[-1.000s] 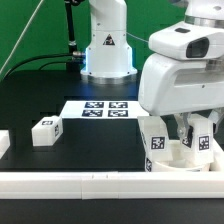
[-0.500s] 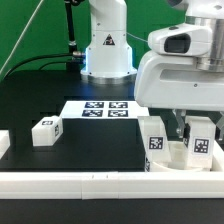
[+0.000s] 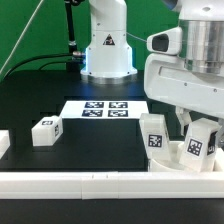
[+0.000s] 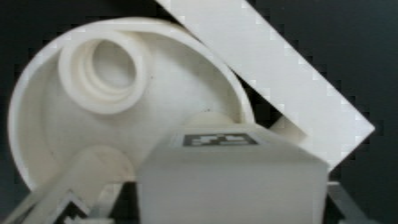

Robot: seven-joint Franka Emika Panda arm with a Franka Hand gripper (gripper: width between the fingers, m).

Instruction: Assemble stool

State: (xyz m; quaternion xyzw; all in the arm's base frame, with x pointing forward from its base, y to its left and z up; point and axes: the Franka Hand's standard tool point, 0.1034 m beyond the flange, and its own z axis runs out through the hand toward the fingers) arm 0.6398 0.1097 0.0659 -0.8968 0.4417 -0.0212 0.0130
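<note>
Grips the gripped leg (image 3: 198, 146) with jaws closed on it, the gripper (image 3: 195, 128) low over the seat disc (image 3: 172, 166) at the exterior view's right. Holds this leg a little tilted, turning it to screw its foot into its socket, with another, empty socket (image 4: 103, 70) visible in the wrist view as a round raised ring on the disc. Shows a standing leg (image 3: 154, 137) already upright on the disc, just beside the gripped one, so appears to be the fitting of a second leg. Leaves a loose leg (image 3: 45, 131) on the black table (image 3: 100, 150), well apart toward the exterior view's left, likely waiting for its turn. Places the disc just behind the long white rail (image 3: 90, 181), seemingly against it, probably as a stop against sliding during pushing or turning. Needs care with the tilt: easy to jam in the socket instead of seating straight.
</note>
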